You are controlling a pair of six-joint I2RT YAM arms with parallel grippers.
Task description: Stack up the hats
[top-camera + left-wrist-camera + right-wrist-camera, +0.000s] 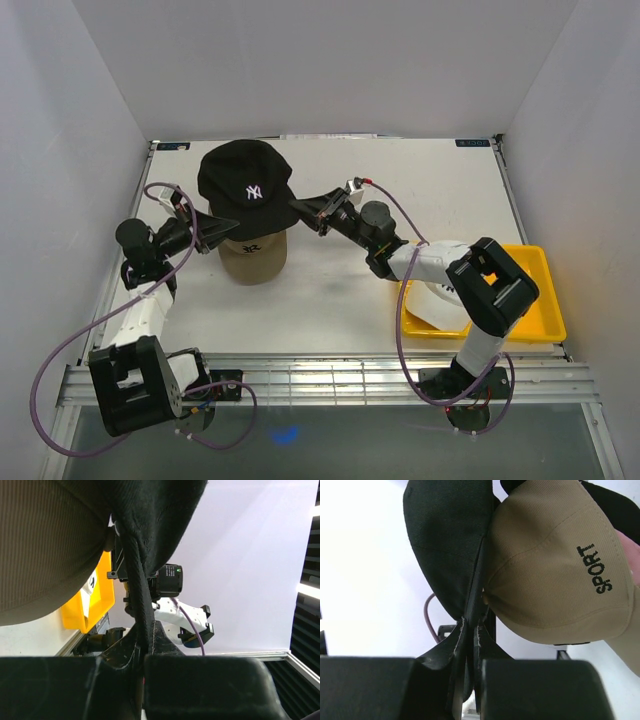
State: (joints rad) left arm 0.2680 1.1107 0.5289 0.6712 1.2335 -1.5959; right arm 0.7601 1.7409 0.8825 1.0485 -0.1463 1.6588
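Your left gripper (212, 226) pinches the left rim of the black cap (245, 175), which sits over the tan cap (253, 259) on the table (430, 180). Your right gripper (301, 207) clamps the black cap's right edge. The white cap (434, 300) lies in the yellow tray (537, 322), far right.

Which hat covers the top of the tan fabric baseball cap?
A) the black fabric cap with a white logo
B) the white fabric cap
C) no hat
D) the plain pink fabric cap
A: in the top view the black fabric cap with a white logo sits over the tan fabric baseball cap, whose front shows below it.
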